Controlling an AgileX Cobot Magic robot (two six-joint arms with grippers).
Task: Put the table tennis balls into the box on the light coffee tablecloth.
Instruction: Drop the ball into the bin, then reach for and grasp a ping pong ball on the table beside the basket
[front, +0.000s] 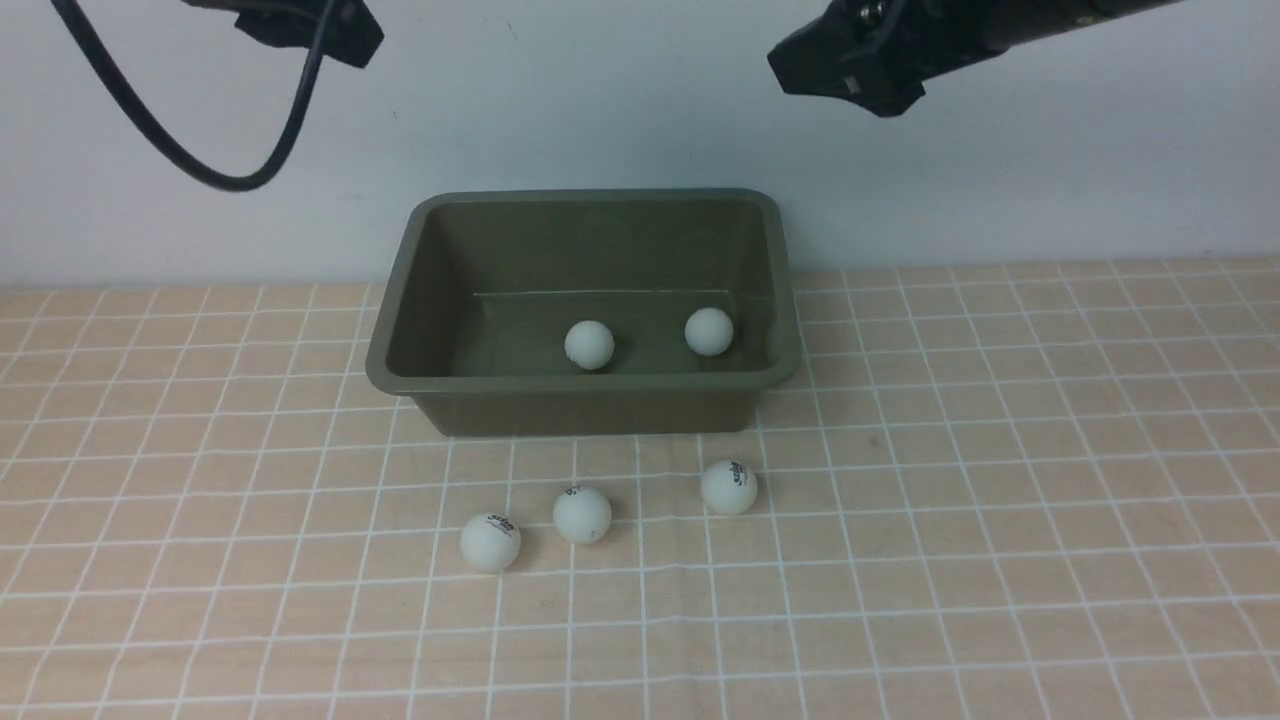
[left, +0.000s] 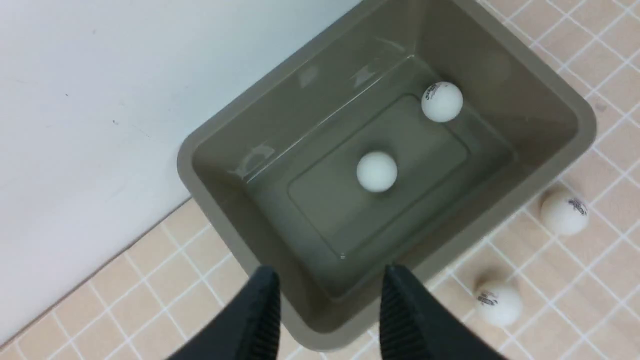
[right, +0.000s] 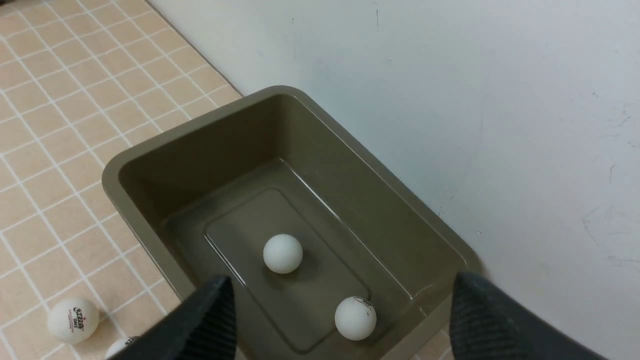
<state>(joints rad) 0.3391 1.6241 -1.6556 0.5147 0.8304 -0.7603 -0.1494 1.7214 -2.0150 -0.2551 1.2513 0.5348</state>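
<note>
The olive-green box (front: 420, 300) stands on the light coffee tablecloth (front: 1000, 500) against the wall. Two white table tennis balls lie inside it, one (front: 589, 344) near the middle and one (front: 709, 331) to its right. Three more balls lie on the cloth in front of the box: left (front: 490, 542), middle (front: 582, 514), right (front: 729, 487). My left gripper (left: 327, 280) is high above the box's left end, partly open and empty. My right gripper (right: 342, 295) is high above the box's right end, open wide and empty. Both the box (left: 200, 150) (right: 120, 170) and its two balls show in the wrist views.
A pale wall (front: 1000, 180) rises directly behind the box. A black cable (front: 190, 160) hangs in a loop from the left arm at the upper left. Tablecloth stretches to both sides of the box and in front of the balls.
</note>
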